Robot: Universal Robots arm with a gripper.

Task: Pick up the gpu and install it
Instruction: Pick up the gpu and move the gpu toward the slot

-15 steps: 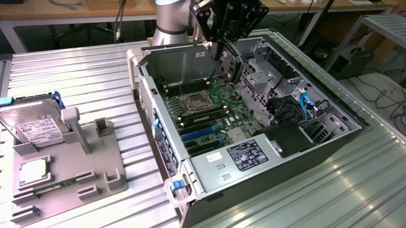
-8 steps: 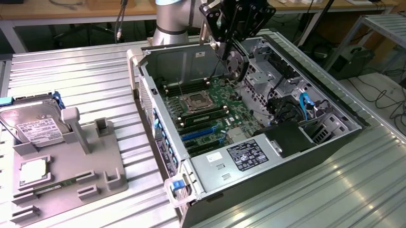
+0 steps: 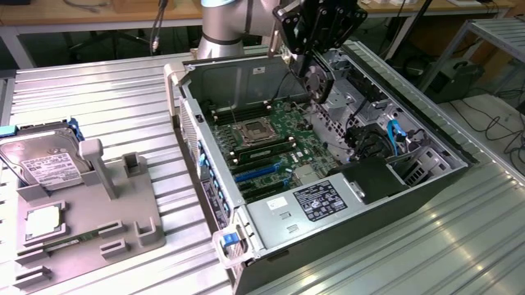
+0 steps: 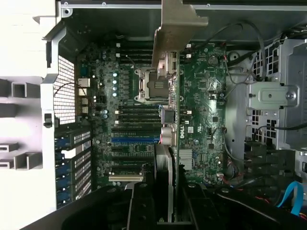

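The end effector [image 3: 315,52] clamps the gpu [image 3: 318,83] above the motherboard [image 4: 201,96] printed DELL.

Arm [image 3: 223,24] runs off the exterior view's top; tool [image 4: 165,196] hides the gripped end of the gpu [image 4: 168,115], its fan face in view.

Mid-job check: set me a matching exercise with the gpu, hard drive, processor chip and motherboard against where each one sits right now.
Things:
1. gpu
2. hard drive
3. processor chip
4. motherboard

Places:
A. lying flat on the grey holder
B. held in the gripper above the open case
C. mounted inside the open case
D. propped tilted in the grey holder, white label showing

Pairs: 1-B, 2-D, 3-A, 4-C
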